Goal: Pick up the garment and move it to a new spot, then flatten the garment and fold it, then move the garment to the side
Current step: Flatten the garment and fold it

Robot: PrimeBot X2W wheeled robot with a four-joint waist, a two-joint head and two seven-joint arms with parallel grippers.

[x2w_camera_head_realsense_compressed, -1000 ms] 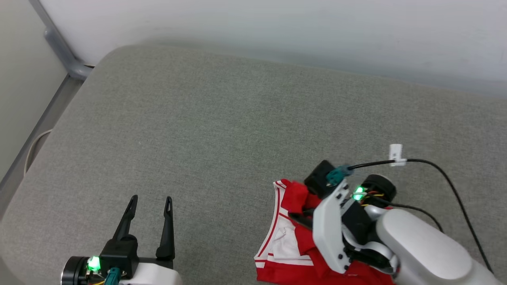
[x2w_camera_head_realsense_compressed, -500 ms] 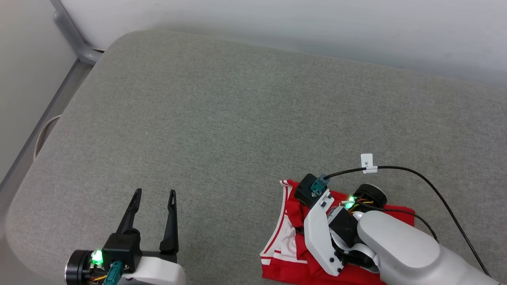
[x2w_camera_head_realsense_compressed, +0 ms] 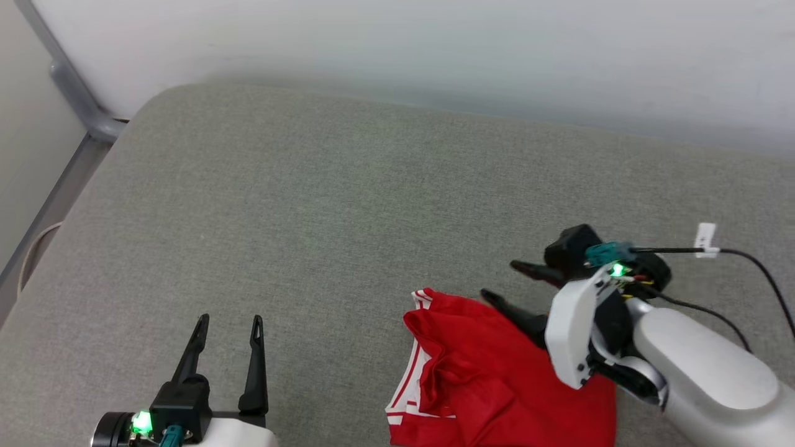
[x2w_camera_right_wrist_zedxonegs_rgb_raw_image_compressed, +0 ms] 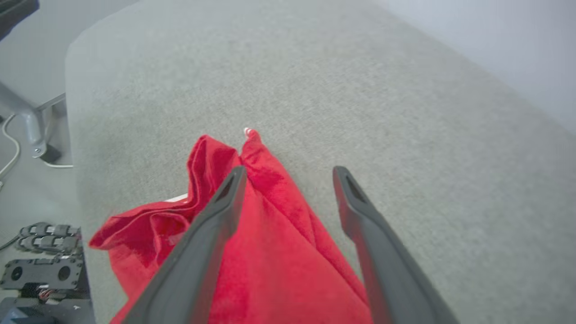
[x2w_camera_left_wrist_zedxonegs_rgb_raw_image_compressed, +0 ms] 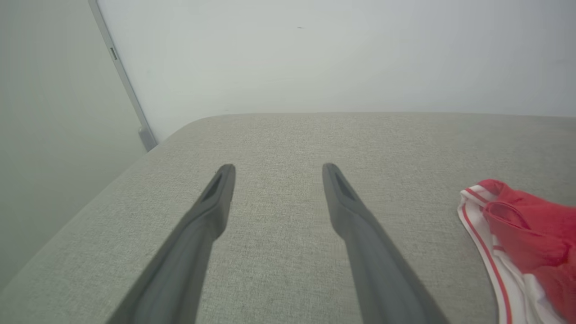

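The garment point(x2w_camera_head_realsense_compressed: 490, 372), red with white striped trim, lies crumpled on the grey cushion point(x2w_camera_head_realsense_compressed: 348, 205) at the lower centre right. My right gripper point(x2w_camera_head_realsense_compressed: 502, 279) hovers over its upper right edge, fingers spread and pointing left, nothing between them. In the right wrist view the gripper point(x2w_camera_right_wrist_zedxonegs_rgb_raw_image_compressed: 288, 173) is open above the red fabric point(x2w_camera_right_wrist_zedxonegs_rgb_raw_image_compressed: 153, 234), one finger over the cloth and the other over bare cushion. My left gripper point(x2w_camera_head_realsense_compressed: 230, 320) stands open at the lower left, well apart from the garment; in the left wrist view the gripper point(x2w_camera_left_wrist_zedxonegs_rgb_raw_image_compressed: 277, 167) is empty and the garment point(x2w_camera_left_wrist_zedxonegs_rgb_raw_image_compressed: 531, 234) lies at the right edge.
A pale wall runs along the cushion's far edge. A grey metal frame point(x2w_camera_head_realsense_compressed: 74, 99) stands past the rounded left corner, with floor below. A black cable with a white tag point(x2w_camera_head_realsense_compressed: 706, 237) trails from my right wrist. Bare cushion stretches across the left and the back.
My right gripper has opened and let go of the garment, then risen and drawn to the right. The red cloth has settled flatter. The head camera has shifted.
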